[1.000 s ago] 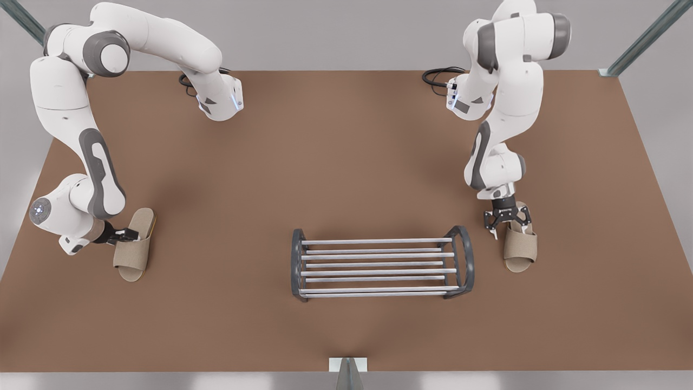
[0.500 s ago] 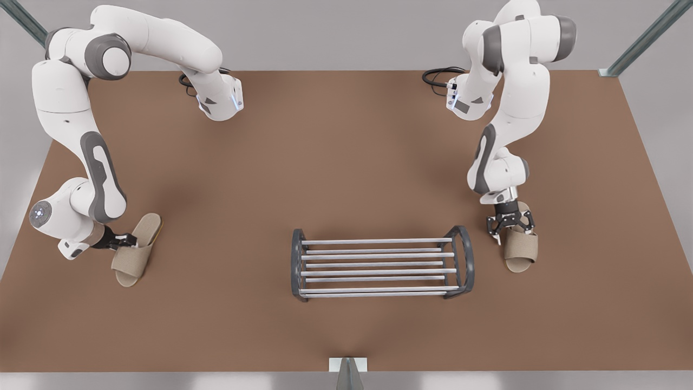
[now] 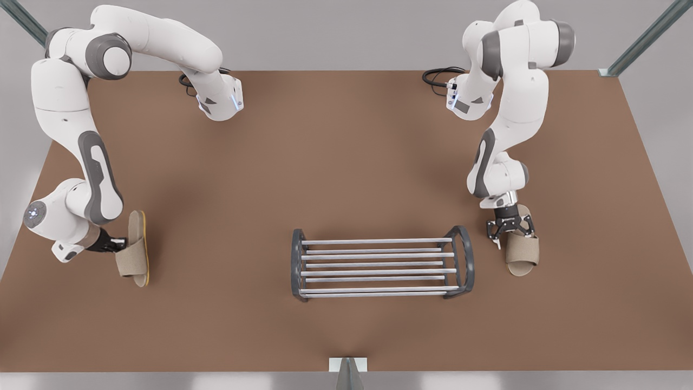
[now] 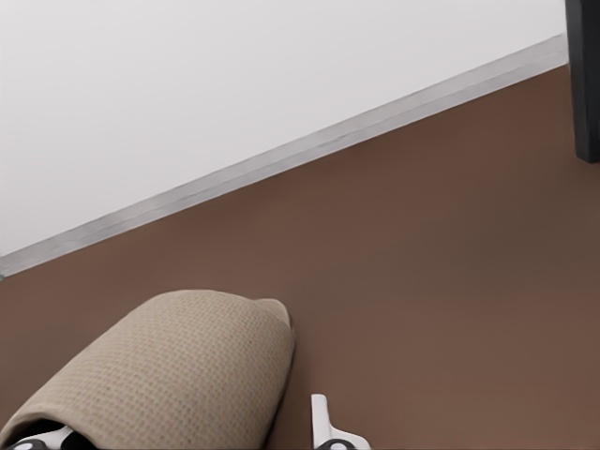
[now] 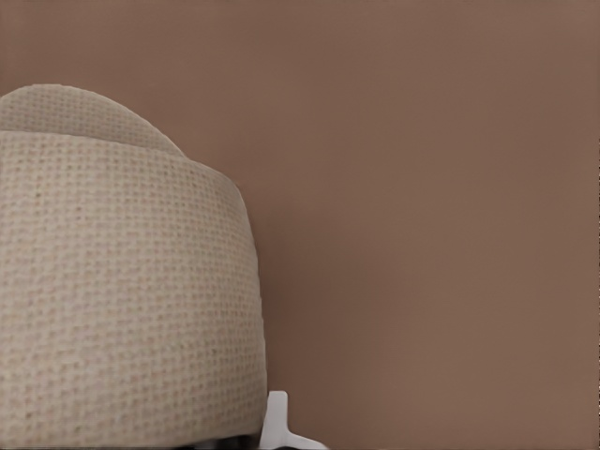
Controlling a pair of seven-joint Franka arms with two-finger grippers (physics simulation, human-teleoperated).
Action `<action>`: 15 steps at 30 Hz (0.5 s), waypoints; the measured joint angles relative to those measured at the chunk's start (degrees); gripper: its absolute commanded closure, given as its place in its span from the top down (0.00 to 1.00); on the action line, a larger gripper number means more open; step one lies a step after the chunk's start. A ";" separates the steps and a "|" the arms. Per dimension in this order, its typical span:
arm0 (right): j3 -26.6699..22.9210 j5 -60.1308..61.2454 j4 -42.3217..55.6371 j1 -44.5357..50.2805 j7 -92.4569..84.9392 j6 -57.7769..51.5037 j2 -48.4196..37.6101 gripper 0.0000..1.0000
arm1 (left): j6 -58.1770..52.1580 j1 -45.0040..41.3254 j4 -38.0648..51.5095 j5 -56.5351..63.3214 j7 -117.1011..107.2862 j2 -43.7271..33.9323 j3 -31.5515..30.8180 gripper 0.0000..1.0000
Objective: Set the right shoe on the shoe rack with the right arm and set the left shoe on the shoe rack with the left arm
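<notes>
Nearest to the camera in the front view stands the low shoe rack (image 3: 379,272), with dark grey arched end frames and silver rods. Its rods run from the front view's left to its right, and nothing lies on it yet.

On the front view's right, just beside the rack's end frame, is the right shoe (image 3: 522,254), a beige woven open-toe slipper. The right gripper (image 3: 509,227) points down on the strap end of this slipper. In the right wrist view one white fingertip (image 5: 278,417) sits against the side of the strap (image 5: 112,281), but the fingers are still open around it.

On the front view's left, well apart from the rack, is the left shoe (image 3: 132,260), a slipper of the same kind. It is turned up on its edge, with the yellowish sole rim toward the rack. The left gripper (image 3: 120,245) reaches it from the side away from the rack and has its fingers open at the strap (image 4: 169,375).

Both slippers have their long axis across the rods, toes toward the camera. The rack lies between the two grippers, so each must probably carry its slipper inward. The right arm has the shorter way.

The brown table (image 3: 346,162) is flat and matte. Behind it are the arm bases with black cables (image 3: 441,73), then a plain grey wall.
</notes>
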 measured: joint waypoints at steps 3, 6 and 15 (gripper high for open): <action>0.13 0.16 0.11 0.04 -0.34 -0.20 -0.13 0.21 | 0.02 0.06 0.29 0.00 0.00 0.18 -0.05 0.56; 1.17 0.29 0.12 0.26 -0.49 -0.68 -0.54 0.21 | 0.82 -0.03 1.78 0.00 0.00 -0.09 0.01 0.53; 14.20 1.58 13.77 -2.34 0.13 -18.59 -8.78 0.21 | 5.60 -0.68 4.44 0.00 0.00 -4.02 -0.03 0.21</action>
